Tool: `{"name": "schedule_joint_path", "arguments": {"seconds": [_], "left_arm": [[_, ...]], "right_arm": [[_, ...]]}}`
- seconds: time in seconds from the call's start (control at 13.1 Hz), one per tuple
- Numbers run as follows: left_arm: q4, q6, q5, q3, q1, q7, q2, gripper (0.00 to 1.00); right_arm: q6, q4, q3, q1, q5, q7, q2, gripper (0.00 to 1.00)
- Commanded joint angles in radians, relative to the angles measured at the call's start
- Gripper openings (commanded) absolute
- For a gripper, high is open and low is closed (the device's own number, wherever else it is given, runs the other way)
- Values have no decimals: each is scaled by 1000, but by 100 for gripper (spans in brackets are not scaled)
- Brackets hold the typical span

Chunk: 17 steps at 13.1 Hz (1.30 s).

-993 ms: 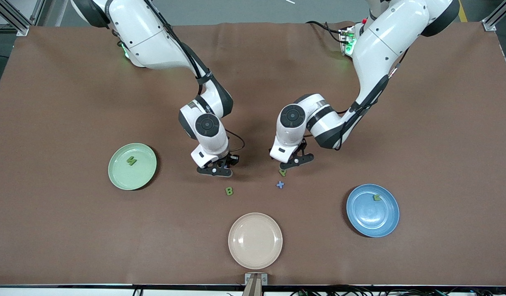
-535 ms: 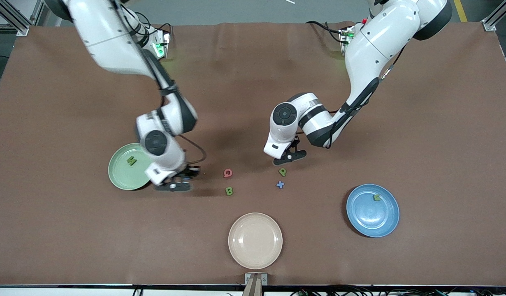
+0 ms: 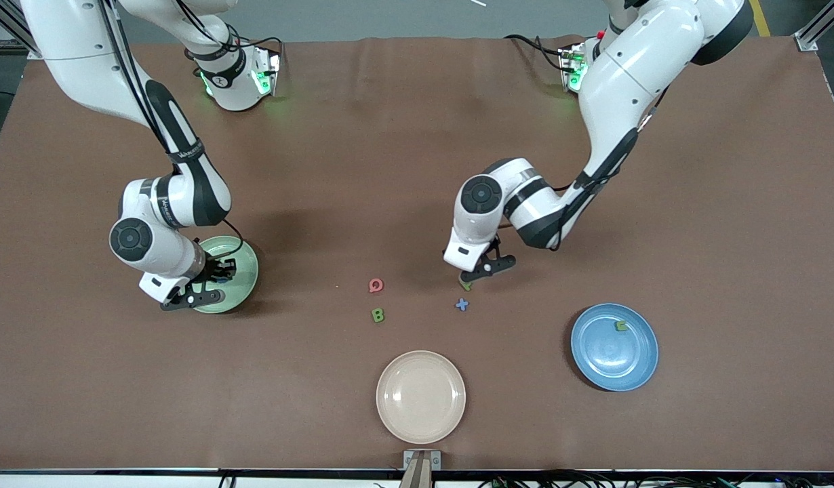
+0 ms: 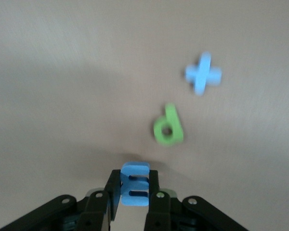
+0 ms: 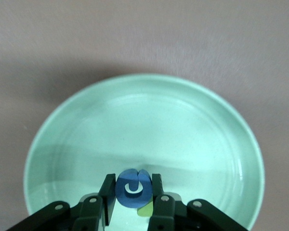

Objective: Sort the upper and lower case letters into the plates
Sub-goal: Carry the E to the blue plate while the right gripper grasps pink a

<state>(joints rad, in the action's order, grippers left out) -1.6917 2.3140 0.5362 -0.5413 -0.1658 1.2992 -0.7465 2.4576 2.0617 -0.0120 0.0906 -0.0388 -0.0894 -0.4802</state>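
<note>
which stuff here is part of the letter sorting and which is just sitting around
Part of the job:
- mint green plate
- blue plate
- blue letter in left gripper
- dark blue letter in right gripper
- green letter
- red letter
- green B

Lying about:
- beige plate
- blue plus sign

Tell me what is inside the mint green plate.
Mint green plate: right gripper hangs over it, shut on a blue letter. A green piece peeks beneath; the rest is covered.

The right gripper (image 3: pixel 199 290) swung away — now over the green plate (image 3: pixel 244 271); the left gripper (image 3: pixel 474 276) clamped a blue letter (image 4: pixel 134 184).
</note>
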Motion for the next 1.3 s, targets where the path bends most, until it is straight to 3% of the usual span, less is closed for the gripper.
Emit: {"name": "schedule_joint_path", "arguments": {"seconds": [0.0,0.08,0.15,0.23,0.31,0.61,0.76,0.84,1.07,1.22], "left_arm": [[1,-8,19,1,81,-75,64,1],[13,-8,18,3,122,-134,70,1],[15,-8,19,3,161,-188,76,1],[10,-13,19,3,204,-249,85,1],[10,-25,19,3,241,-315,90,1],[12,-33,19,3,340,-455,95,1],[13,-27,19,3,388,-509,81,2],[15,-24,19,4,405,-537,72,2],[18,-1,18,4,436,-621,55,3],[20,37,16,4,437,-626,36,11]], "right_arm": [[61,74,21,6,10,2,26,0],[52,71,21,9,10,4,26,2],[47,61,21,11,10,-1,28,17],[26,48,21,11,10,-1,31,82],[-18,25,23,11,10,0,40,100],[-299,-179,21,95,77,179,65,100],[-295,-248,21,185,153,371,51,100],[-292,-306,20,236,171,451,-2,100],[-220,-469,20,365,162,672,-168,100],[-137,-529,15,425,152,750,-250,100]]}}
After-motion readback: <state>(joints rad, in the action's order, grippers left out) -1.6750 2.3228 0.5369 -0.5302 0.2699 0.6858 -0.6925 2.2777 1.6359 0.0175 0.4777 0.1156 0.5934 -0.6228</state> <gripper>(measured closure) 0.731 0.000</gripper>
